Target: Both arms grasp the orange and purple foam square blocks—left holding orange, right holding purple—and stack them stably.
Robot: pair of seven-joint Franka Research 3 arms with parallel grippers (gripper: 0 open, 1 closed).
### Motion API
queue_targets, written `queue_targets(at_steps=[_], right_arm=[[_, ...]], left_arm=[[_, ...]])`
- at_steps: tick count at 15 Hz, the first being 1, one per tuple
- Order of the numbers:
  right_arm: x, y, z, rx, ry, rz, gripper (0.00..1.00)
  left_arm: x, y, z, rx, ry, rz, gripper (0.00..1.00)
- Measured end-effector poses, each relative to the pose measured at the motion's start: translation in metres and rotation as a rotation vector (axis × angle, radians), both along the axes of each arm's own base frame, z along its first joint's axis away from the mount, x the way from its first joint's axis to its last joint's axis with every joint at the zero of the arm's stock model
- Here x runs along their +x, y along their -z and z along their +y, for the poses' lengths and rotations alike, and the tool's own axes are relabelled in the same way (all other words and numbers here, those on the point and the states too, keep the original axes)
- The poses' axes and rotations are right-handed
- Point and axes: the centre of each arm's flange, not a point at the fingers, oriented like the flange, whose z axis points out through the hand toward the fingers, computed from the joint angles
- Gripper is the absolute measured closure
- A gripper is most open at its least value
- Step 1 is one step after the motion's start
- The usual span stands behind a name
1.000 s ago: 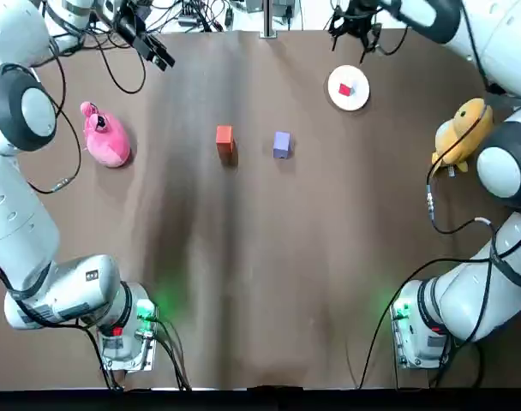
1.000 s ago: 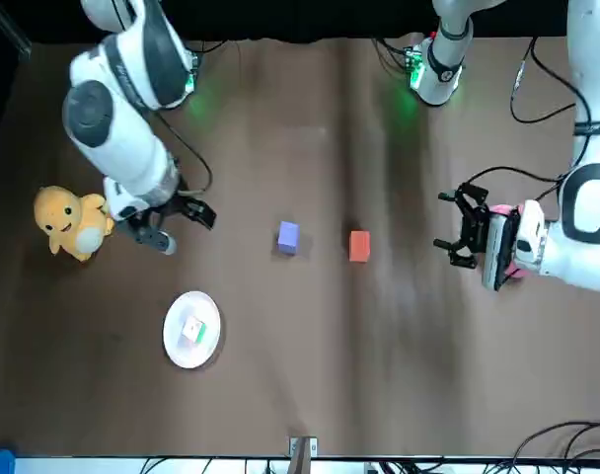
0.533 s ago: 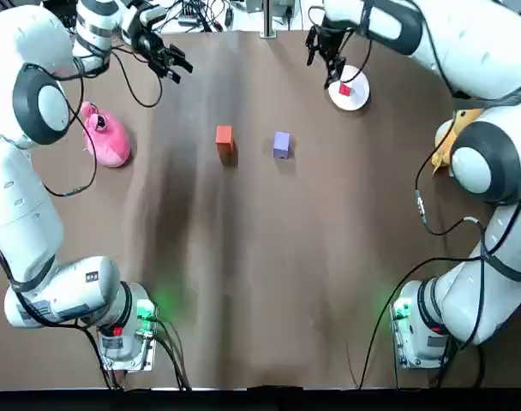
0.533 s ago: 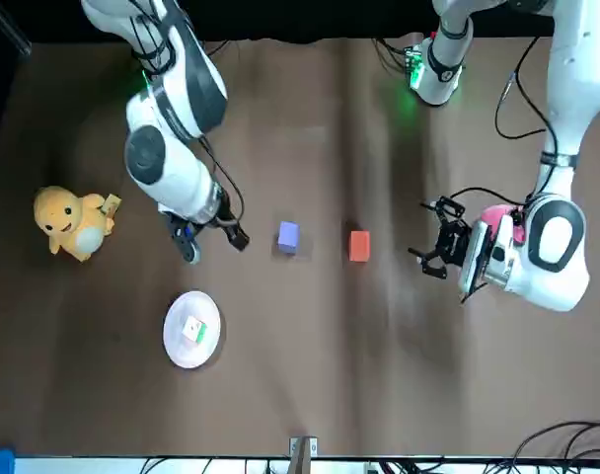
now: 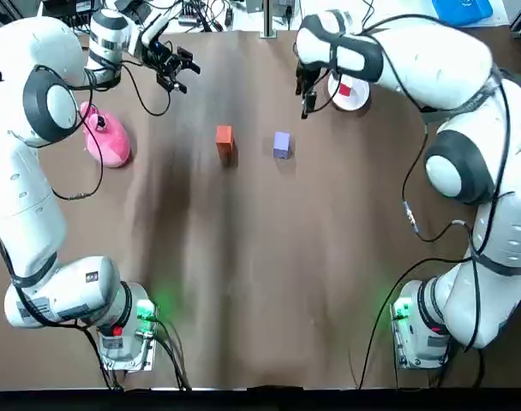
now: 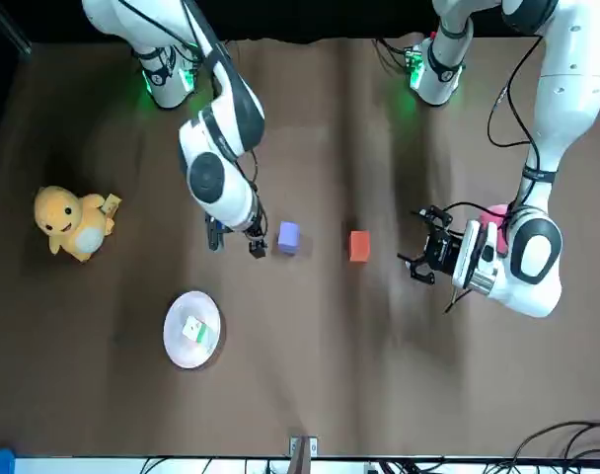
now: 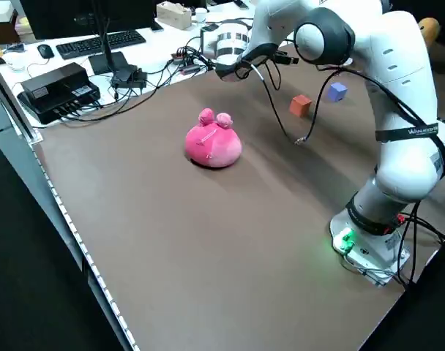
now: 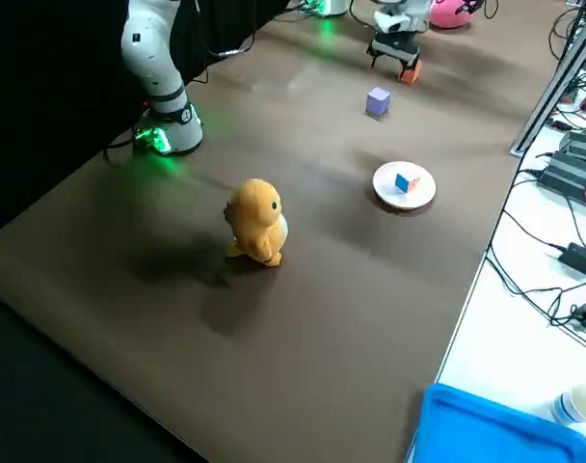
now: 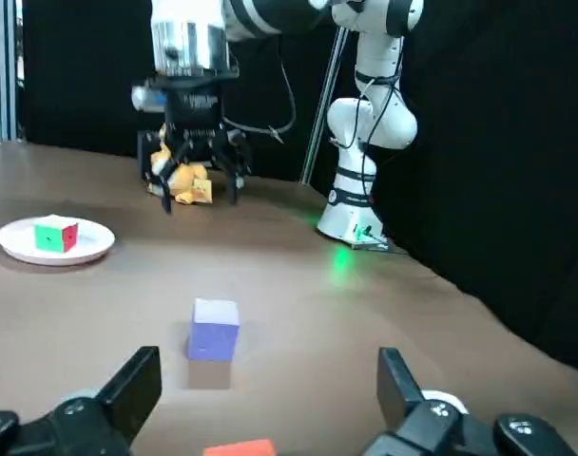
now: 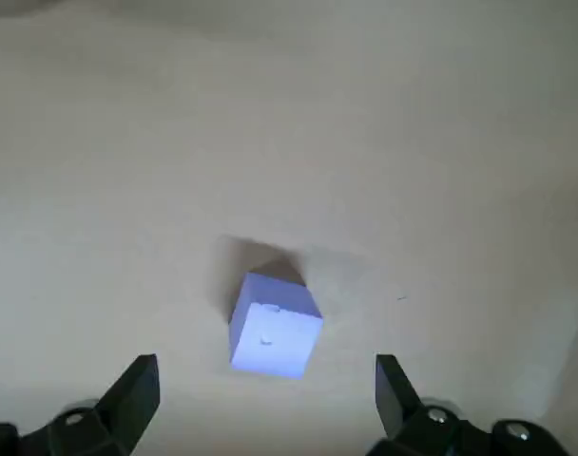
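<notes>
The orange foam block (image 5: 224, 137) and the purple foam block (image 5: 282, 143) rest apart on the brown table, orange to the left. My left gripper (image 5: 176, 68) hovers open to the far left of the orange block, clear of it. The right gripper (image 5: 305, 94) hangs open just beyond the purple block, on its right. In the right wrist view the purple block (image 10: 275, 326) lies on the table between the spread fingers (image 10: 137, 389). From the left wrist, the purple block (image 9: 214, 329) and an edge of the orange block (image 9: 240, 448) show ahead of its open fingers (image 9: 142, 380).
A pink plush toy (image 5: 106, 137) lies at the left. At the back right a white plate (image 5: 349, 88) carries a small coloured cube. A yellow plush duck (image 5: 462, 128) sits at the right edge. A blue bin (image 8: 495, 424) stands off the table.
Both arms have swung inward. The left gripper moved right, closer to the orange block. The right gripper moved left from the plate to the purple block. The blocks stayed put.
</notes>
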Motion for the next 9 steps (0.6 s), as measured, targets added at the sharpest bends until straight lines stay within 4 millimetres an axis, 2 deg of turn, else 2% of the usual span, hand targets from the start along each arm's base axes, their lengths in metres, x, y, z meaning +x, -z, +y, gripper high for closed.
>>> queue_targets(at_steps=[4, 6, 9], right_arm=[[-0.002, 0.037, 0.022, 0.000, 0.088, -0.033, 0.00], [-0.002, 0.045, 0.028, 0.020, 0.119, -0.051, 0.00], [0.001, 0.054, 0.028, 0.072, 0.164, -0.105, 0.00]], left_arm=[[-0.009, 0.028, -0.002, -0.124, 0.032, -0.188, 0.00], [-0.017, 0.042, -0.002, -0.168, 0.045, -0.255, 0.00], [-0.022, 0.051, -0.001, -0.205, 0.030, -0.279, 0.00]])
